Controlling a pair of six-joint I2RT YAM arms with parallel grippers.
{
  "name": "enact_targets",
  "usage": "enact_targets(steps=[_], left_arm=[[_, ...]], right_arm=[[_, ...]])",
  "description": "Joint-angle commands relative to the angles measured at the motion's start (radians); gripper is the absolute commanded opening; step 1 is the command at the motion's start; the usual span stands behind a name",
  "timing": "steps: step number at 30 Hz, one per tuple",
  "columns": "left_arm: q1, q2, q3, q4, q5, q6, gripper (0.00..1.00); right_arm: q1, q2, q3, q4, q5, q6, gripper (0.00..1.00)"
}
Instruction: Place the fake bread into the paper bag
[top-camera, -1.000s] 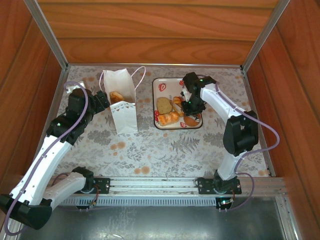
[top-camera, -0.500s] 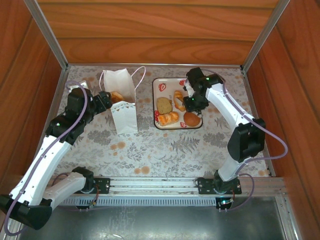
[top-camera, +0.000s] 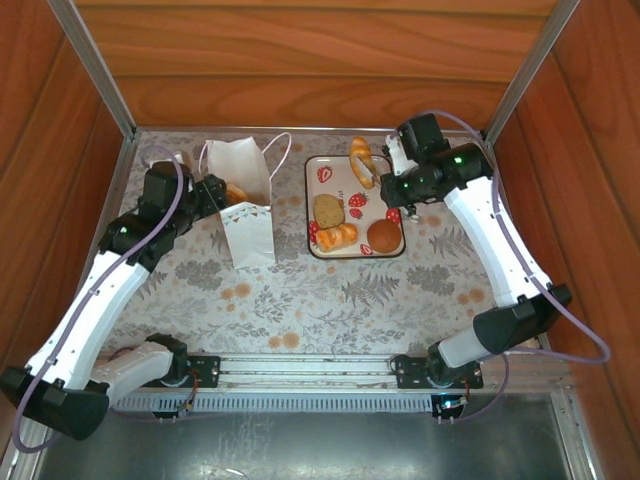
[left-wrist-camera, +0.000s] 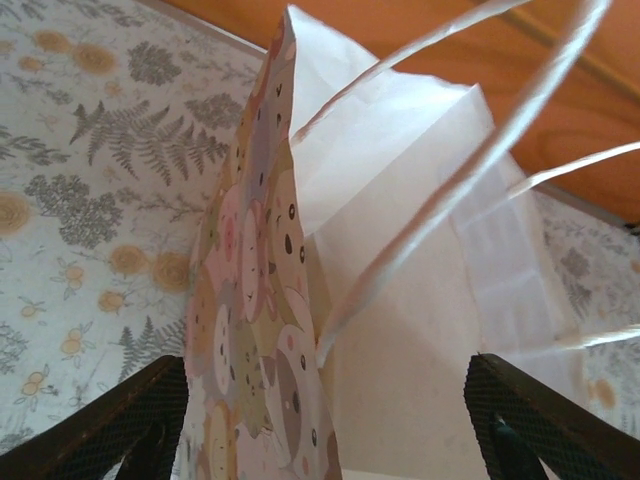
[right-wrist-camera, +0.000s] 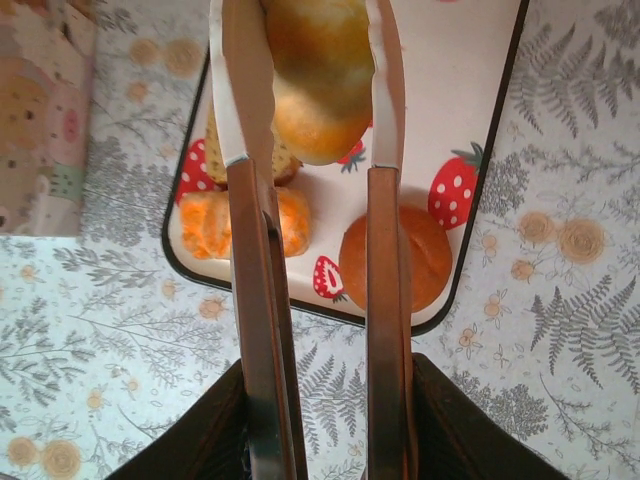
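The white paper bag (top-camera: 248, 225) stands left of centre with a pastry (top-camera: 236, 192) in its mouth. My left gripper (top-camera: 208, 190) is at the bag's left side. Its jaws stand open with the bag (left-wrist-camera: 400, 300) between the fingers (left-wrist-camera: 130, 420). My right gripper (top-camera: 397, 185) (right-wrist-camera: 325, 400) is shut on thin metal tongs (right-wrist-camera: 385, 300). The tong tips pinch a golden pastry (top-camera: 360, 158) (right-wrist-camera: 318, 70) in the air over the tray's far edge. On the tray lie a round brown bun (top-camera: 383, 235) (right-wrist-camera: 393, 258), an orange croissant (top-camera: 338, 237) (right-wrist-camera: 215, 222) and a brown slice (top-camera: 328, 209).
The white strawberry-printed tray (top-camera: 308, 200) (right-wrist-camera: 470, 80) sits right of the bag. The bag's cord handles (left-wrist-camera: 470, 170) arch across the left wrist view. Wooden walls with metal rails enclose the floral tabletop (top-camera: 330, 300) at the back and both sides.
The right arm raised the tongs with the golden pastry off the tray and swung them toward the far edge. The left gripper shifted slightly along the bag's side.
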Motion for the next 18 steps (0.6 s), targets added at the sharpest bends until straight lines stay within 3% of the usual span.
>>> enact_targets(steps=[1,5,18], left_arm=[[0.009,0.038,0.04,-0.051,-0.034,0.029,0.74],[0.016,0.082,0.059,-0.062,-0.041,0.04,0.68],[0.043,0.122,0.076,-0.062,-0.035,0.039,0.34]], right_arm=[[0.036,-0.023,0.06,-0.036,0.011,0.007,0.38],[0.073,-0.025,0.116,-0.062,0.023,0.005,0.38],[0.227,0.05,0.415,-0.123,0.11,-0.008,0.37]])
